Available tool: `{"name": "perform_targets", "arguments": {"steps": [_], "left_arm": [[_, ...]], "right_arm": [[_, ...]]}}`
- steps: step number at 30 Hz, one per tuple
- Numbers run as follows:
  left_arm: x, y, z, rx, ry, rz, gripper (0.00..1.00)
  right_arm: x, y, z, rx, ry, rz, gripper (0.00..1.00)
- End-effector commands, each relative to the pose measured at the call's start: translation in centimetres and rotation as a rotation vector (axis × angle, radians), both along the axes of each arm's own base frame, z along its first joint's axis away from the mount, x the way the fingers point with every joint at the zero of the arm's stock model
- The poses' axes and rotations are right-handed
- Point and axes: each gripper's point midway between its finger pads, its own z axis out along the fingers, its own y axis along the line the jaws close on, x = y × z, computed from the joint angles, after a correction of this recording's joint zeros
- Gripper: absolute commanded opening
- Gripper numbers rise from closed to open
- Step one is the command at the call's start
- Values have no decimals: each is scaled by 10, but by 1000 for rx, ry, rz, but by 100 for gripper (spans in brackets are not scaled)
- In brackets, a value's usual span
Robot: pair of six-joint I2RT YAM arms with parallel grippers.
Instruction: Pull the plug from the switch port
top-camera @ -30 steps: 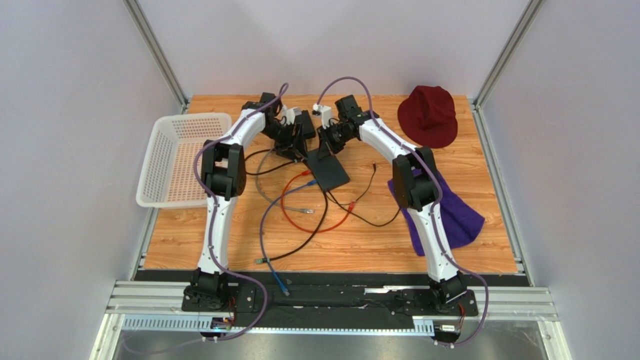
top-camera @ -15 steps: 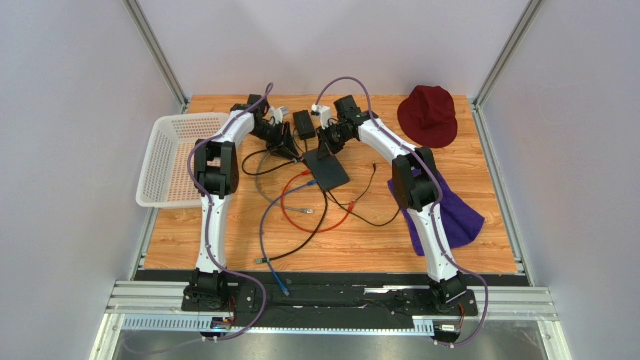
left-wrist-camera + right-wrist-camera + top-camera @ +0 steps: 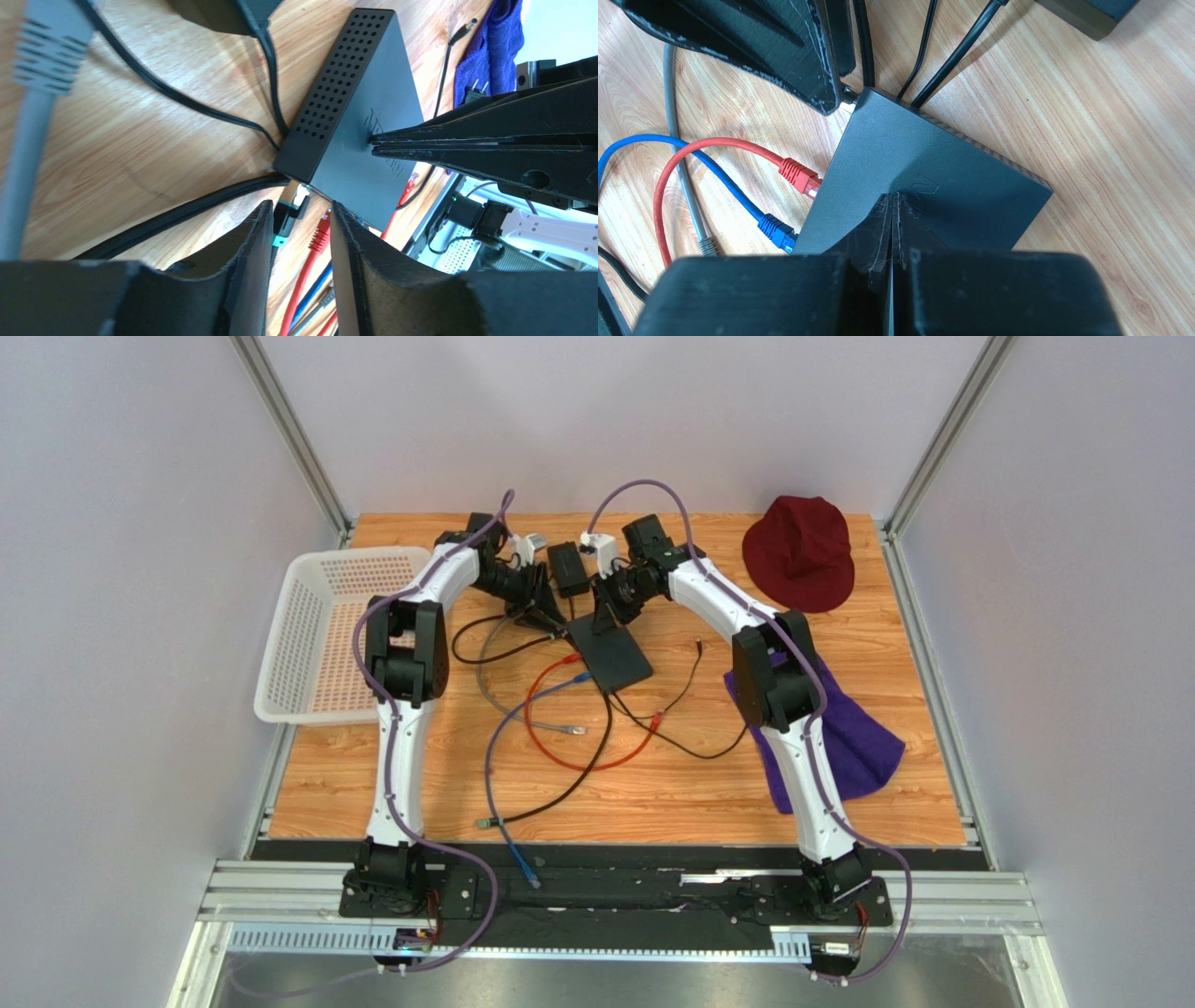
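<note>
The switch is a flat black box; its port edge faces the loose cables. A black plug with a teal tag and clear tip sits at the switch corner, against the port edge. My left gripper is open, and the plug lies between the fingertips, not pinched. My left gripper stands at the box's left corner. My right gripper is shut, with its tips pressed on the top of the switch.
Red and blue plugs lie against the switch's edge; I cannot tell if they are seated. A black adapter brick sits behind. A white basket is left, a red hat and purple cloth right.
My left gripper has stayed at the switch's corner, and its jaws have narrowed. The right arm has not moved.
</note>
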Motion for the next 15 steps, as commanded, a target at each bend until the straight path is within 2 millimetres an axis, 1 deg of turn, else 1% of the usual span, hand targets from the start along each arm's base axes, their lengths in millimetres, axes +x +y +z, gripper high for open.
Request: {"name": "perform_targets", "arguments": {"steps": [1,6,8,11,15], "left_arm": [[0,-9,6,-36,-9,-17,40],[-1,-9,5,-43,-7,-22,33],[-1,-10,5,-55,-5,-26,33],[-2,-12,4,-77,5,-34,37],[-2,-12,3,-75,4,-36,36]], "right_arm": [[-36,-24,-71,-202,133,5,0],[-38,-24,-74,-216,131,10,0],[-39,-24,-74,-218,129,14,0],[-40,-25,-74,-223,127,19,0],[-40,-26,-75,-233,121,23,0]]}}
